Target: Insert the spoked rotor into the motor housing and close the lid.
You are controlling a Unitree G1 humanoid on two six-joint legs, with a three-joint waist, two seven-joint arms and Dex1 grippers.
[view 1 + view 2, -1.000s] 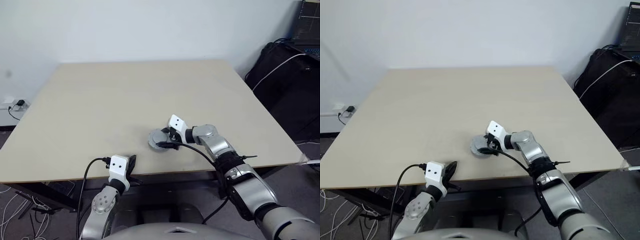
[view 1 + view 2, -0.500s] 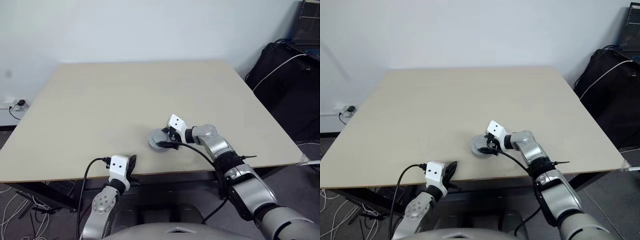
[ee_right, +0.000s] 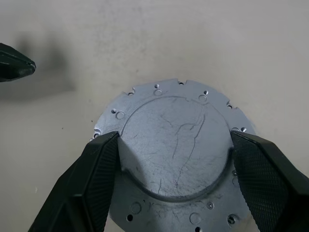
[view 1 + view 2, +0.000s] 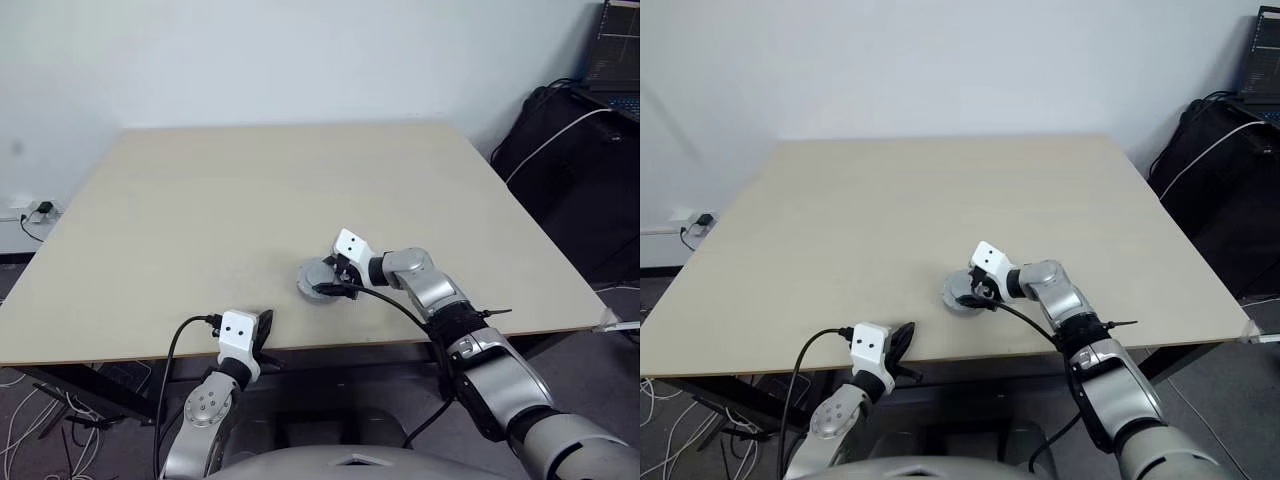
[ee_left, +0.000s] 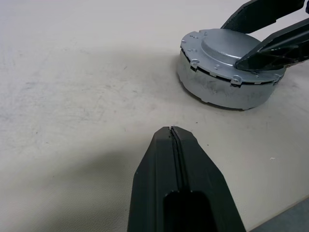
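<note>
The lid (image 3: 174,145), smooth grey face up, sits flat on a round silver drum, the motor housing (image 5: 217,94), near the table's front edge. My right gripper (image 3: 175,137) comes down on it from the right, and its black fingers (image 3: 99,174) press against both sides of the lid's raised centre. In the left eye view the same stack (image 4: 312,277) lies just left of the right gripper (image 4: 330,281). The left gripper (image 5: 172,129) hovers shut over the front edge, a short way left of the drum, holding nothing. The spoked rotor is hidden.
The beige table (image 4: 250,180) stretches bare behind and to the left of the drum. Off its right side stand a black bag (image 4: 570,150) and a laptop (image 4: 612,50). Cables and a wall socket (image 4: 30,210) lie at the left.
</note>
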